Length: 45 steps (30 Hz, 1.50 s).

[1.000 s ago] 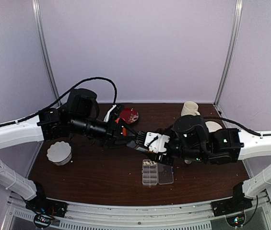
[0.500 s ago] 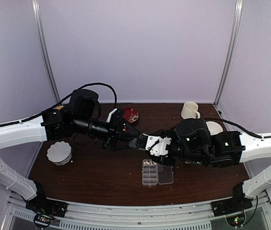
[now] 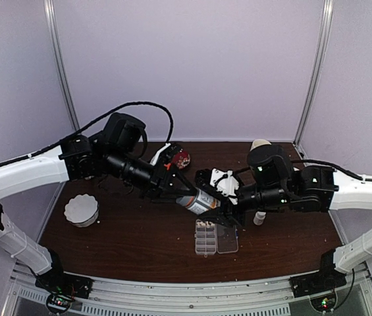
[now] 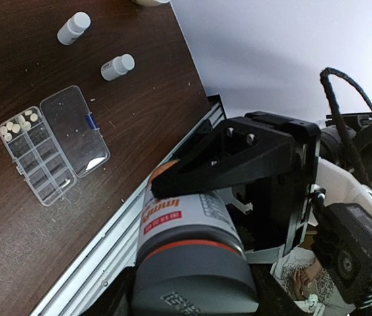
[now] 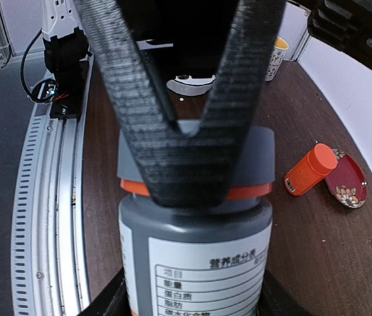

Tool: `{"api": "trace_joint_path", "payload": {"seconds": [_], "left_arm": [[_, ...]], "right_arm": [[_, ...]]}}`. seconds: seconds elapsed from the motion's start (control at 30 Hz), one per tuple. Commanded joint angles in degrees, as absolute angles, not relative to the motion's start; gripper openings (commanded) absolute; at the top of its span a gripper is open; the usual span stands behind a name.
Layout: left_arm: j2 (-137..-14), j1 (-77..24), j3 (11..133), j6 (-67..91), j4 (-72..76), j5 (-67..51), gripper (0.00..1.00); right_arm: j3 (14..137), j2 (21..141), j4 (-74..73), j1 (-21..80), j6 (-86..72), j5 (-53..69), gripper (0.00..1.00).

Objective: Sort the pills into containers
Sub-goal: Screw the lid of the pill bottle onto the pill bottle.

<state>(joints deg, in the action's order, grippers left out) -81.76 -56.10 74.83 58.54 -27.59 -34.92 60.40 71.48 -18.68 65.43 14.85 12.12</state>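
Note:
A grey bottle [image 3: 199, 201] with a grey cap, an orange ring and a white label hangs tilted between both grippers, above the far end of the clear organiser box [image 3: 206, 241]. My left gripper [image 3: 183, 195] is shut on its cap [image 4: 195, 280]. My right gripper [image 3: 224, 204] is shut on its labelled body [image 5: 195, 260]. The box lies open on the table with its lid [image 3: 227, 239] flat to the right. A few cream pills [image 3: 205, 224] lie in its far compartments, also seen in the left wrist view [image 4: 16, 124]. The other compartments [image 4: 41, 171] look empty.
Two small white bottles [image 4: 74, 27] [image 4: 118, 66] lie right of the box. An orange bottle [image 5: 311, 170] lies beside a red dish [image 5: 345, 187] at the back. A white fluted bowl [image 3: 81, 209] stands at the left and a cream mug [image 3: 259, 147] at the back right.
Both grippers have shifted slightly, staying level; the right wrist has turned. The grey bottle now shows between the grippers, tilted over the box's far end.

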Motion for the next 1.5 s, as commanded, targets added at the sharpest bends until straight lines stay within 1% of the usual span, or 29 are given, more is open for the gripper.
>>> {"api": "trace_joint_path", "payload": {"seconds": [0.0,0.23,0.37,0.57,0.73,0.8,0.93,1.0,1.13,1.37,1.47], "left_arm": [[-82.23,-57.91,74.64,50.32,-26.09,-37.91,0.0],[-81.64,-57.88,76.93,47.11,-26.81,-37.64,0.0],[-81.26,-57.89,76.98,45.91,-27.72,-37.32,0.0],[-81.62,-57.88,77.01,42.69,-28.53,-35.03,0.0],[-82.12,-57.92,77.69,41.43,-28.52,-33.55,0.0],[-82.55,-57.9,77.86,41.47,-28.43,-33.36,0.0],[-82.58,-58.36,78.09,41.44,-28.04,-33.49,0.0],[-82.49,-58.61,77.92,41.34,-28.1,-33.34,0.0],[-82.35,-58.86,77.7,41.29,-28.11,-33.08,0.0],[-81.63,-59.17,77.47,41.05,-28.1,-32.37,0.0],[-81.17,-59.35,77.09,41.0,-28.12,-32.09,0.0]], "right_arm": [[62.79,69.11,-6.54,65.41,1.2,17.14,0.0],[67.24,68.37,-8.19,65.41,-13.45,11.77,0.0],[71.5,67.96,-11.38,65.4,-17.89,10.88,0.0],[72.13,63.75,-9.4,65.11,-22.93,11.91,0.0],[73.79,64.5,-13.83,63.12,-26.18,6.99,0.0],[72.84,64.53,-13.55,61.25,-28.53,8.85,0.0],[68.92,63.26,-5.17,59.44,-33.96,17.1,0.0],[68.93,63.03,-4.66,59.41,-34.88,18.79,0.0],[66.45,61.02,-2.08,59.24,-35.19,19.09,0.0],[67.05,60.64,-5.96,58.5,-34.42,19.5,0.0],[66.03,60.01,-6.32,58.45,-34.05,17.89,0.0]]}}
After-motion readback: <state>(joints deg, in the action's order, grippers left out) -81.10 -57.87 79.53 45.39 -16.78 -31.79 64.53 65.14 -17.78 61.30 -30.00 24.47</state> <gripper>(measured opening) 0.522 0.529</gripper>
